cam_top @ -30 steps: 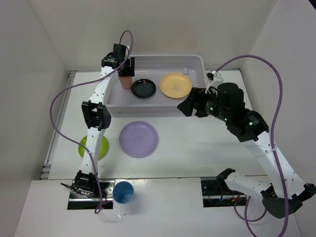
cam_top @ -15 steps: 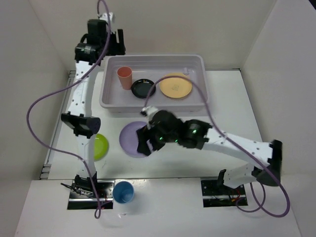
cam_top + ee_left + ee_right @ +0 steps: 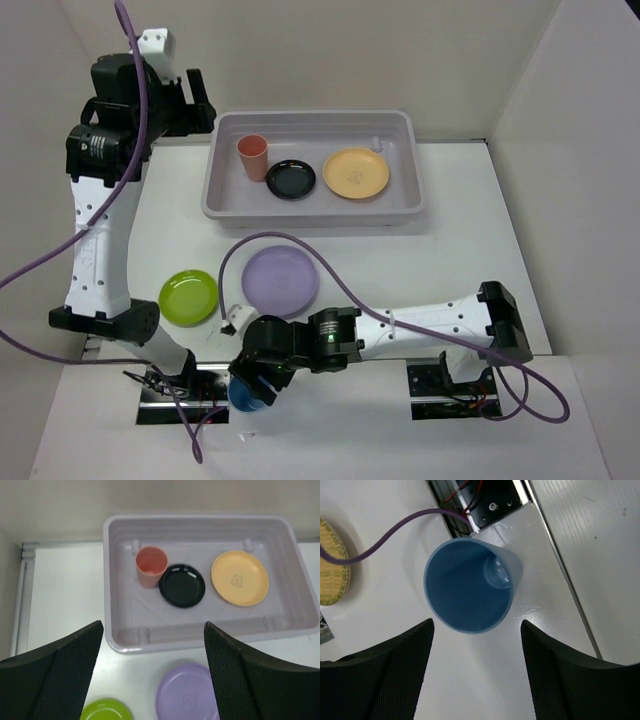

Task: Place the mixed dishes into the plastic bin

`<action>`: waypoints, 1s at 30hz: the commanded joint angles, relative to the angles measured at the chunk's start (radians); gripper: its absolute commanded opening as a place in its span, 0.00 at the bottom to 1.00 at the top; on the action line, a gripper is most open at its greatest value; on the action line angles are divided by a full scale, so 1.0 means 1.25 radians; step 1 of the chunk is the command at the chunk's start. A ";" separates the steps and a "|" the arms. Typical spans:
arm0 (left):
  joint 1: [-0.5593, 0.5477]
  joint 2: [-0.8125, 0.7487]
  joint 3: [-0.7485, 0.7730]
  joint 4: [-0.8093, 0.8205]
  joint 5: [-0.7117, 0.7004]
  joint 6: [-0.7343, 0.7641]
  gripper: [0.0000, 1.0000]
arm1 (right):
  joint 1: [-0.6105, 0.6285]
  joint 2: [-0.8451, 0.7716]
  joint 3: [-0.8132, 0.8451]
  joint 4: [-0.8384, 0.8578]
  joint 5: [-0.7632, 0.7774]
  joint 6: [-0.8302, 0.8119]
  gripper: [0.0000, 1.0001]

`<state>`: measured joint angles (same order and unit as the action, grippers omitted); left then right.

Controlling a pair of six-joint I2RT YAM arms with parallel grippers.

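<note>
The plastic bin at the back holds a salmon-pink cup, a small black plate and a pale orange plate. A lavender plate and a lime green plate lie on the table in front of it. My right gripper is open just above the upright blue cup at the near edge, and the cup is free between its fingers. My left gripper is open and empty, raised high to the left of the bin.
The left arm's base plate and a purple cable lie right beside the blue cup. A yellowish disc shows at the left edge of the right wrist view. White walls enclose the table on three sides.
My right arm swung from the bin, past the lavender plate, down to the near edge over the blue cup. My left arm let go of the pink cup in the bin and rose away to the left.
</note>
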<state>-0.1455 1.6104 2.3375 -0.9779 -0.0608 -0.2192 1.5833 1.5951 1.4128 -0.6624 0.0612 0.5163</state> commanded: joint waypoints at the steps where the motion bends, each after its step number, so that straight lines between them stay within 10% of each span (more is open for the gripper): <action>1: 0.022 -0.087 -0.098 0.066 0.020 -0.031 0.88 | 0.014 0.053 0.050 0.003 0.034 0.013 0.75; 10: 0.065 -0.206 -0.224 0.097 0.035 -0.023 0.91 | 0.035 0.164 0.092 -0.028 0.129 0.029 0.67; 16: 0.089 -0.245 -0.281 0.105 0.052 -0.016 0.93 | 0.035 0.179 0.126 -0.057 0.177 0.048 0.00; 23: 0.104 -0.276 -0.235 0.116 0.095 -0.016 0.93 | -0.120 0.079 0.210 -0.109 0.199 0.008 0.00; 30: 0.104 -0.323 -0.286 0.150 0.079 -0.008 0.93 | -0.547 0.148 0.465 -0.076 0.143 -0.077 0.00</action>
<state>-0.0200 1.2415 1.9949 -0.8524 0.0341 -0.2390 1.0531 1.7649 1.8385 -0.7860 0.2321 0.4782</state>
